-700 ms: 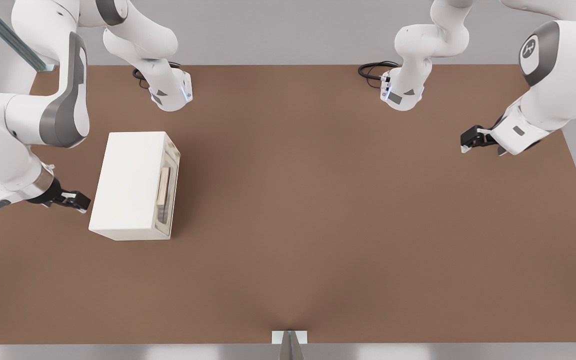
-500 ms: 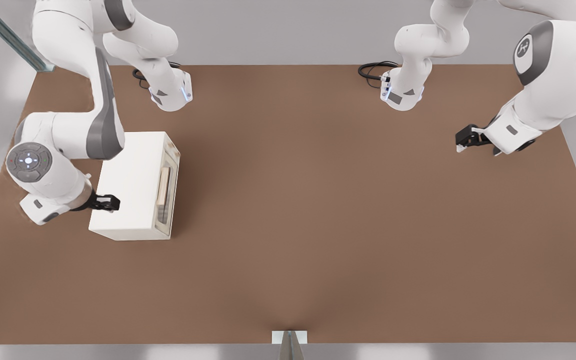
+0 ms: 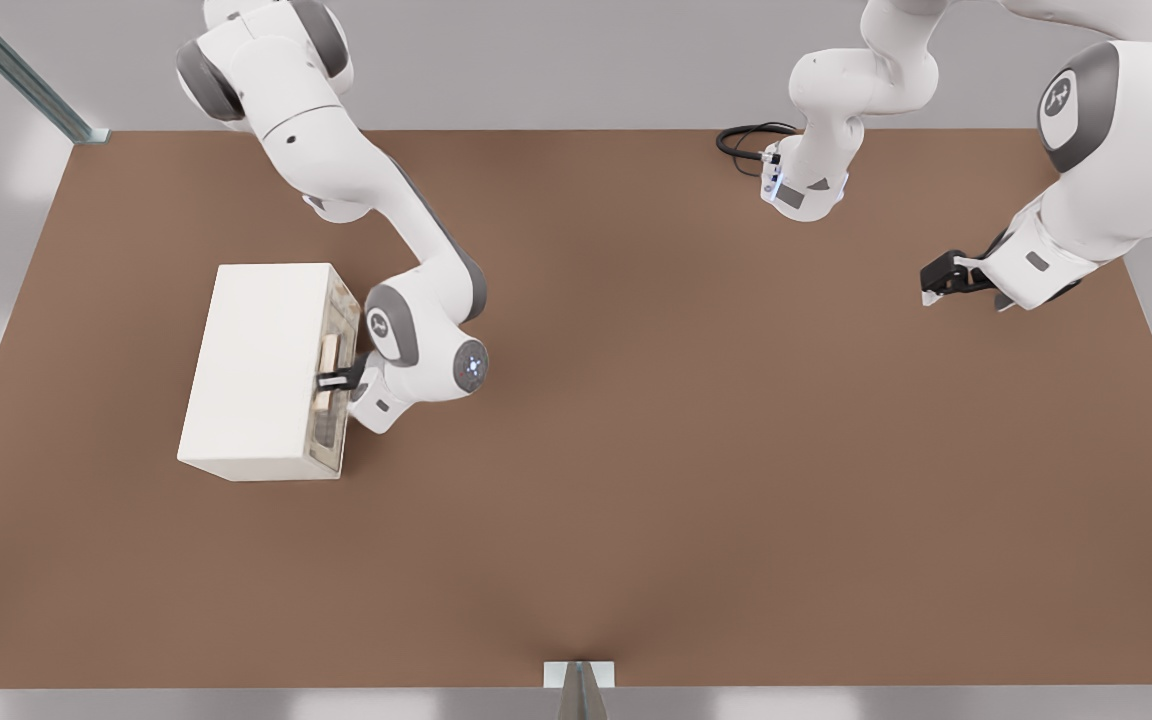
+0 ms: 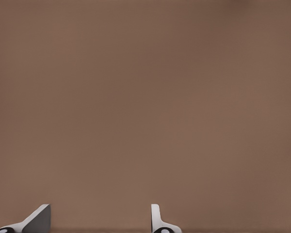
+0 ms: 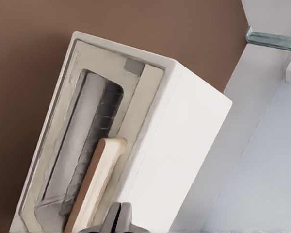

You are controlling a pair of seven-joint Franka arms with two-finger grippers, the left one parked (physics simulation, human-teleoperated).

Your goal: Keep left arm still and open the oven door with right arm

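The cream-white oven (image 3: 258, 368) lies on the brown table at the front view's left, with its oven door (image 3: 338, 352) shut and facing the front view's right. A pale wooden handle (image 3: 327, 357) runs along the door. My right arm (image 3: 406, 240) reaches down from the far edge to the door side, and its gripper (image 3: 332, 380) sits at the handle's middle. In the right wrist view the door (image 5: 63, 145), its window and the handle (image 5: 94, 182) take up the left and middle of the picture. The gripper (image 5: 120, 217) shows its fingers pressed together, just beside the handle and not around it.
The other arm (image 3: 1086, 210) hangs over the table's right side in the front view, its gripper (image 3: 939, 280) above bare table. A black cable (image 3: 748, 135) coils near the far edge. A small bracket (image 3: 579, 675) sits at the near edge.
My right arm has swung from behind the oven round to its door side. The gripper went from the oven's back edge to the handle. The oven and door have not moved.
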